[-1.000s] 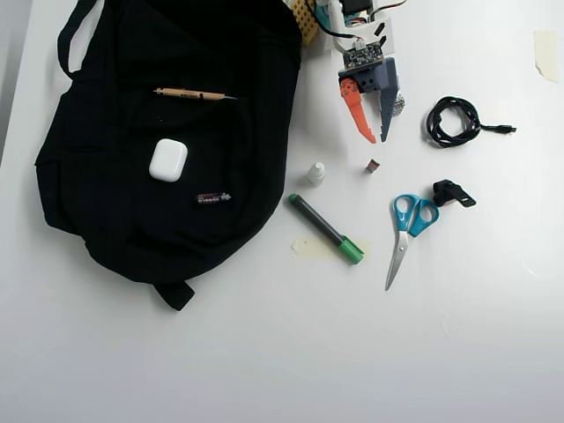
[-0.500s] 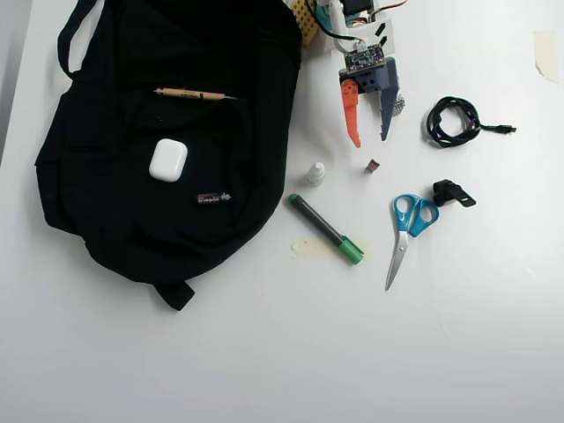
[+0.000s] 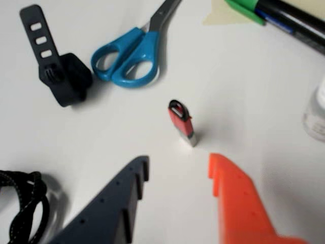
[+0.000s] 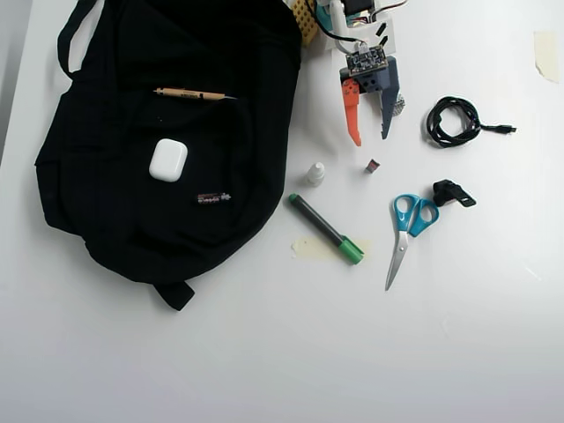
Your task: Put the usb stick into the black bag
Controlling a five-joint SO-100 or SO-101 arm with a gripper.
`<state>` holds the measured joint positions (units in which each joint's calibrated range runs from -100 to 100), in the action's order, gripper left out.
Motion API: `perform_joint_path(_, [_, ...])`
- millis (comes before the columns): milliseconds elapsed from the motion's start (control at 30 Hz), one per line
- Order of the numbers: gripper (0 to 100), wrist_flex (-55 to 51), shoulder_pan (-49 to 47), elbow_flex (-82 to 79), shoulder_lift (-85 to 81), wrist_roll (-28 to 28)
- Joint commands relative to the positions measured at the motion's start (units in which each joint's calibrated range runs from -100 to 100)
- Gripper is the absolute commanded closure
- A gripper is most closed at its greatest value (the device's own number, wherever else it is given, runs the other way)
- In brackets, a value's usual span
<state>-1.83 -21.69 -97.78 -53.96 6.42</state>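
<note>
The usb stick (image 3: 182,123) is tiny, dark red with a silver end, and lies on the white table; in the overhead view (image 4: 372,166) it sits a little below my gripper. My gripper (image 3: 179,165) is open and empty, its dark blue finger on the left and orange finger on the right of the wrist view, just short of the stick. In the overhead view the gripper (image 4: 370,139) points down the picture. The black bag (image 4: 167,132) lies flat at the left, well away from the stick.
Blue scissors (image 4: 405,220), a black clip (image 4: 451,193), a coiled black cable (image 4: 454,122), a green-capped marker (image 4: 326,229) and a small clear bottle (image 4: 315,174) lie around the stick. On the bag rest a white case (image 4: 167,159), a pencil (image 4: 189,93) and a small battery (image 4: 213,198).
</note>
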Motion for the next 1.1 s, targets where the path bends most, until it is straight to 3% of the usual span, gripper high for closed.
perform_joint_path(0, [79, -0.2, 0.3, -0.8, 0.2, 0.2])
perform_joint_path(100, [75, -0.3, 0.8, -0.8, 0.3, 0.2])
perform_joint_path(433, [75, -0.3, 2.4, 0.6, 0.3, 0.2])
perform_joint_path(633, [74, -8.7, 2.7, 5.7, 0.4, 0.2])
perform_joint_path(833, [74, -9.5, 2.5, 7.7, 0.5, 0.2])
perform_joint_path(1067, [74, -9.5, 2.3, 15.4, 12.2, 0.2])
